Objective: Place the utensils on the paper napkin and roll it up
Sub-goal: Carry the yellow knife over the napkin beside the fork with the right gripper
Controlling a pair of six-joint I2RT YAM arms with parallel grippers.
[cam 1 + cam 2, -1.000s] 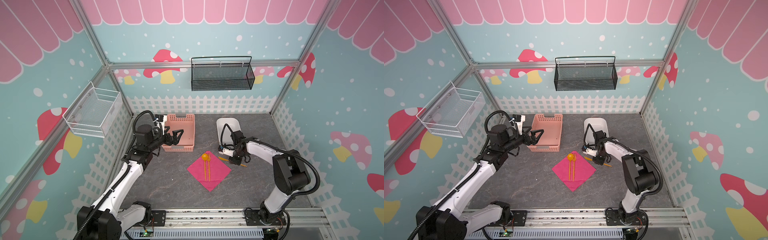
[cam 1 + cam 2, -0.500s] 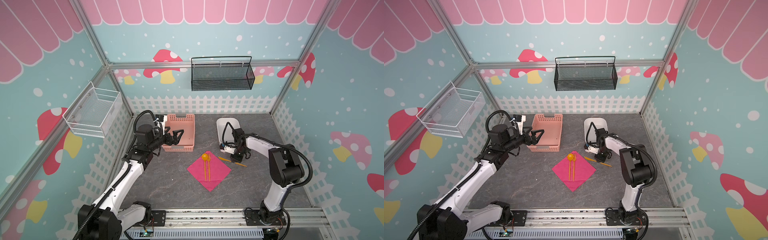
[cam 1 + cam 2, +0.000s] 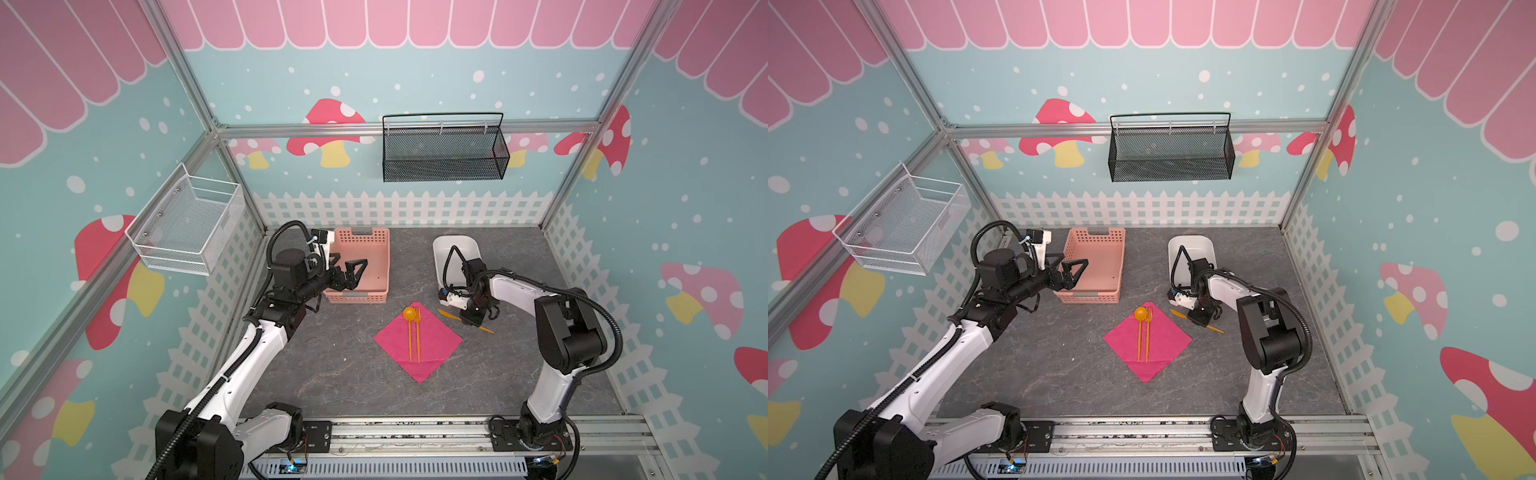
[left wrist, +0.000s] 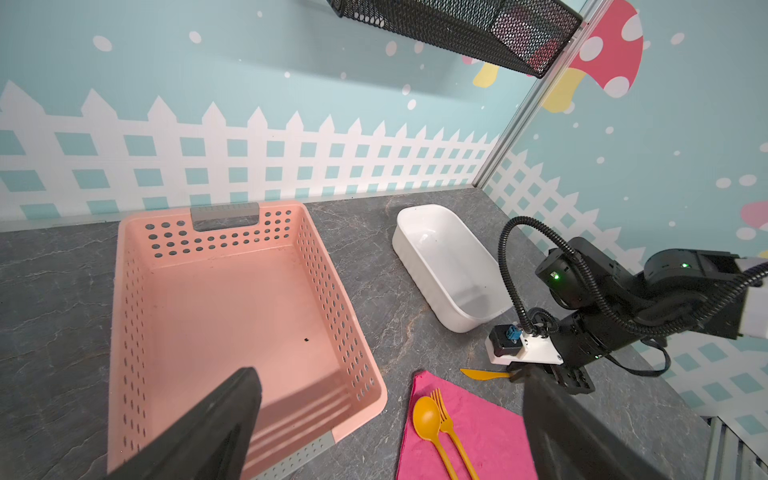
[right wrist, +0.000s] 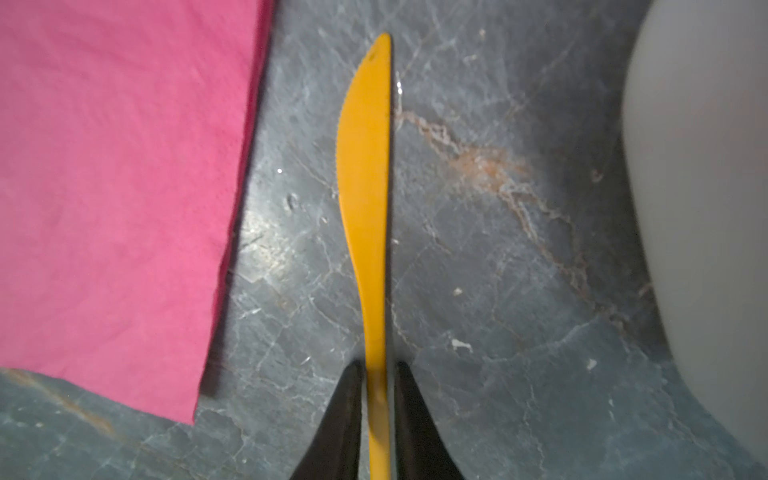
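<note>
The paper napkin (image 3: 441,344) (image 3: 1169,341) lies flat as a hot-pink diamond on the grey table. An orange spoon (image 3: 409,313) and fork (image 3: 417,332) rest side by side on it. An orange knife (image 3: 448,314) (image 5: 365,166) lies on the bare table just right of the napkin. My right gripper (image 3: 472,322) (image 5: 377,365) is low over the knife's handle, its fingers closing on it from both sides. My left gripper (image 3: 358,272) (image 4: 390,374) hovers open and empty over the near end of the pink basket.
A salmon-pink perforated basket (image 3: 388,266) stands left of the napkin. A white tub (image 3: 435,257) sits behind my right gripper. A black mesh basket (image 3: 442,162) hangs on the back wall and a white wire basket (image 3: 187,224) on the left wall.
My right gripper's jaws have narrowed around the knife's handle and its arm has settled lower there. The left arm, napkin, spoon and fork have not moved.
</note>
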